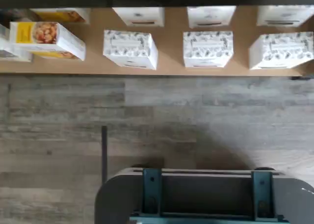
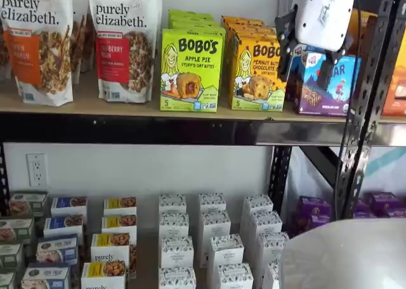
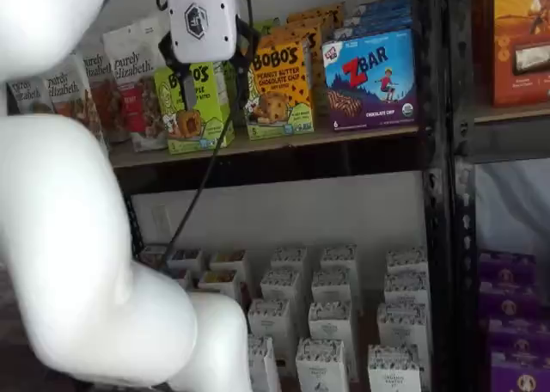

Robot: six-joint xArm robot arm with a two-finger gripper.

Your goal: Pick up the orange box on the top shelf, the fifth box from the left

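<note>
The orange box (image 2: 256,73) stands upright at the front of the top shelf (image 2: 127,105), between a lime-green box and a blue-purple box. It also shows in a shelf view (image 3: 279,87). More orange boxes stand in a row behind it. My gripper (image 2: 309,64) hangs in front of the shelf at box height, open, with a plain gap between its black fingers and nothing in it. It also shows in a shelf view (image 3: 209,87). It stands apart from the orange box. The wrist view does not show the orange box.
A lime-green Bobo's box (image 2: 190,67) stands left of the orange box, a ZBar box (image 2: 327,80) right, granola bags (image 2: 124,42) further left. A black perforated upright (image 2: 368,99) stands at the right. White boxes (image 1: 130,48) fill the lower shelf. My white arm (image 3: 69,237) covers one view's left.
</note>
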